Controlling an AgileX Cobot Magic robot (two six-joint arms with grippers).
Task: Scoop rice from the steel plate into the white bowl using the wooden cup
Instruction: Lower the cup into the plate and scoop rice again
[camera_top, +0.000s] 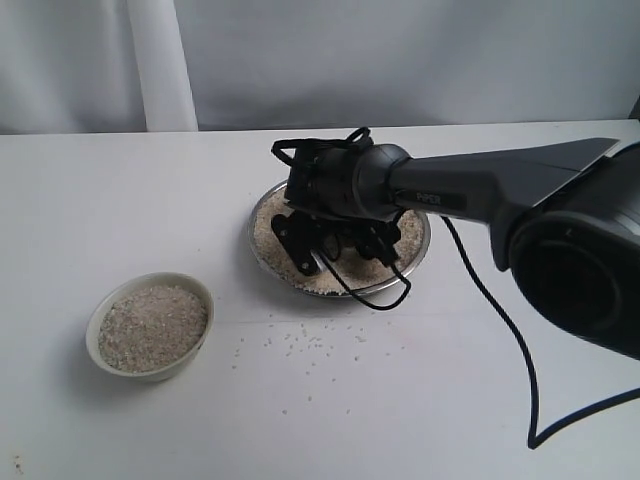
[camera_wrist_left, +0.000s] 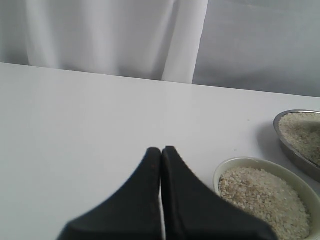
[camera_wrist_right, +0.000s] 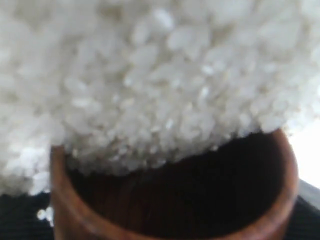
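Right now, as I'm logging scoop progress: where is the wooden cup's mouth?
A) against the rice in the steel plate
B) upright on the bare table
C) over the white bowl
A: the right wrist view shows the wooden cup meeting the rice, and the exterior view puts the right claw down in the steel plate, apart from the white bowl.

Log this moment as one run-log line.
phase: scooping | right gripper: shut on wooden cup, mouth in rice on steel plate | left gripper: shut, empty | white bowl: nearly full | table: stray grains
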